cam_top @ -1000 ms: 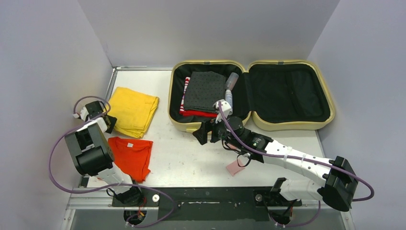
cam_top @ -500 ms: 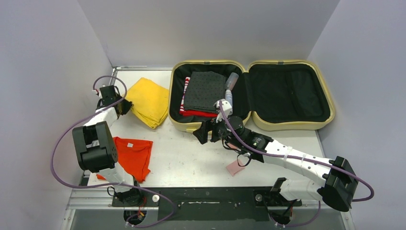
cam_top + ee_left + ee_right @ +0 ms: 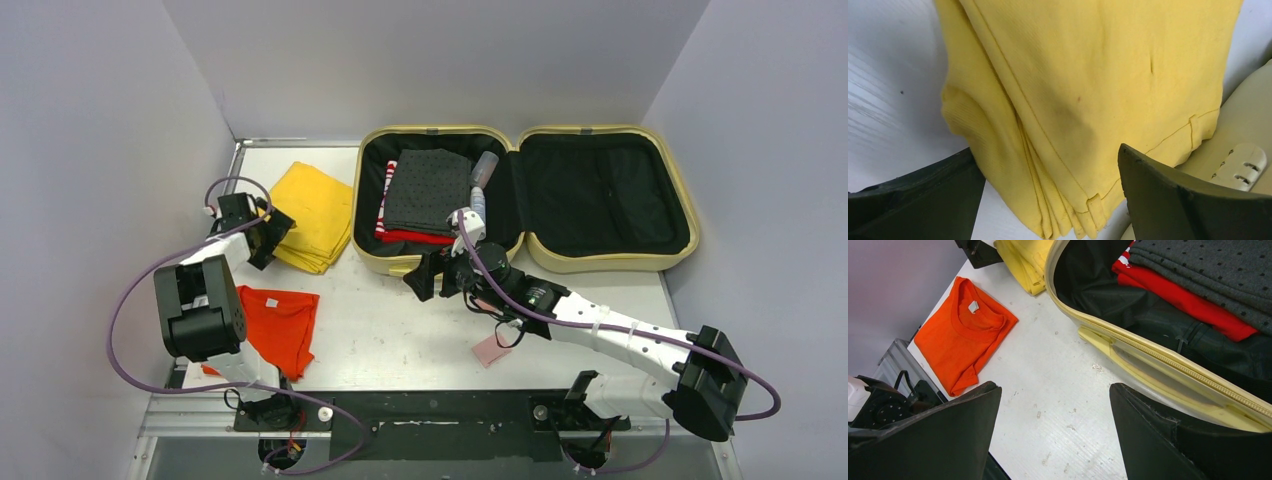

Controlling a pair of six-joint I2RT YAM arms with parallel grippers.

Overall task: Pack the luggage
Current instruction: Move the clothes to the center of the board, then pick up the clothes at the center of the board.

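At the far left, the left gripper (image 3: 1048,155) stands at the near-left edge of the folded yellow cloth (image 3: 312,205). Its jaws are spread wide, one on each side of the stacked layers, and they pinch nothing. The far-right corner of the cloth touches the left wall of the luggage (image 3: 610,263). Near the left arm's base, an orange shirt (image 3: 278,322) lies flat on the table (image 3: 400,330).

The luggage lies open at the far middle of the table. Its left half holds a grey dotted cloth (image 3: 428,188) on a red one (image 3: 410,237); its right half shows only black lining.

The step in hand seems to be taking the yellow cloth. To do it well, the jaws should go lower and further in, so that they catch all layers together — a grip on the top layer only will probably unfold the pile. Then the cloth needs a lift clear above the rim before it goes right.

The right gripper (image 3: 1054,387) hovers at the near rim of the left half, jaws apart and empty — it should keep out of the way.
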